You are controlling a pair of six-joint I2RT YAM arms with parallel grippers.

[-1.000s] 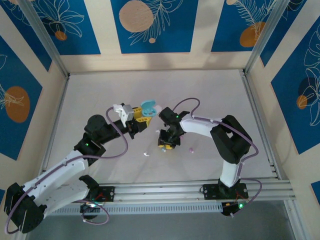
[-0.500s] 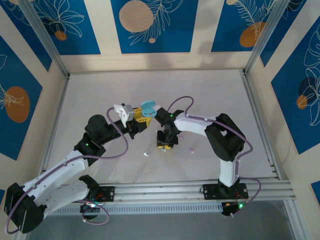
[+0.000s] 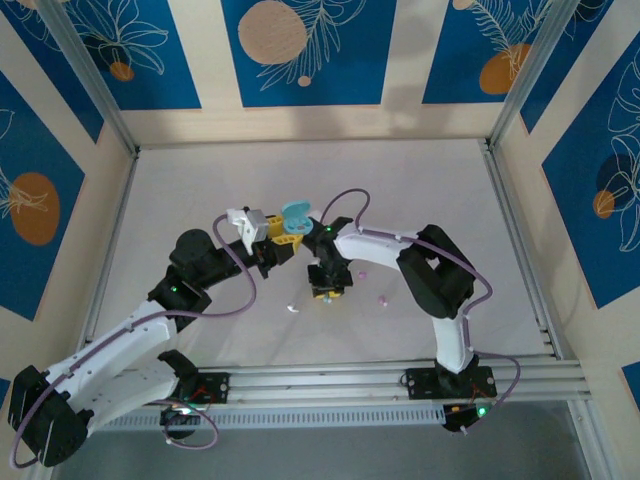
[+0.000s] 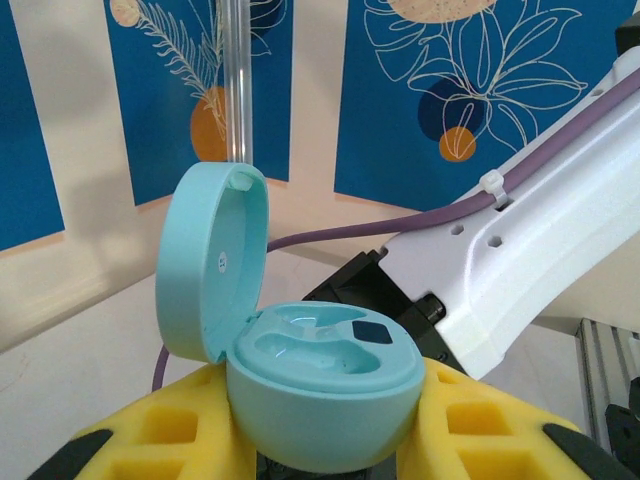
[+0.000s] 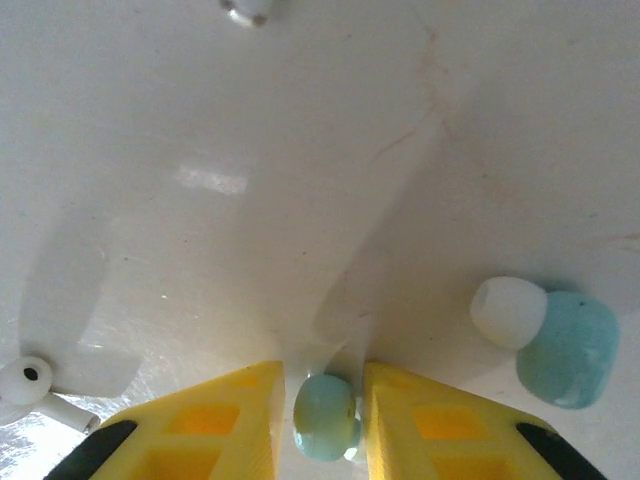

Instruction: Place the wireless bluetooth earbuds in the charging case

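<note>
So I'm holding the charging case (image 4: 320, 385) up off the table (image 5: 300, 150) with the left gripper (image 4: 320, 450). Its yellow fingers are clamping the bottom half of the case from both sides. The lid (image 4: 210, 260) is standing flipped open and the two moulded pockets are facing up. That's the point of parking it in the air like this: it gives the other arm an open, steady target to drop buds into. Both pockets are looking empty to me.

Meanwhile the right gripper (image 5: 322, 385) is pointing straight down at the table, going for a teal earbud (image 5: 326, 417). The bud is sitting right between the two yellow fingers and looks to be lying on the table. The right finger is looking like it's touching it, and there's maybe a sliver of gap on the left. The fingers are standing narrow around it, but honestly I can't tell whether they're actually pinching it yet or just bracketing it.

The other buds are lying loose on the table. A second teal earbud (image 5: 568, 348) with a white tip is lying off to the right, and a white earbud (image 5: 25, 385) is off to the left. A pink earbud (image 3: 382, 299) is lying near the arm in the overhead view.
</note>
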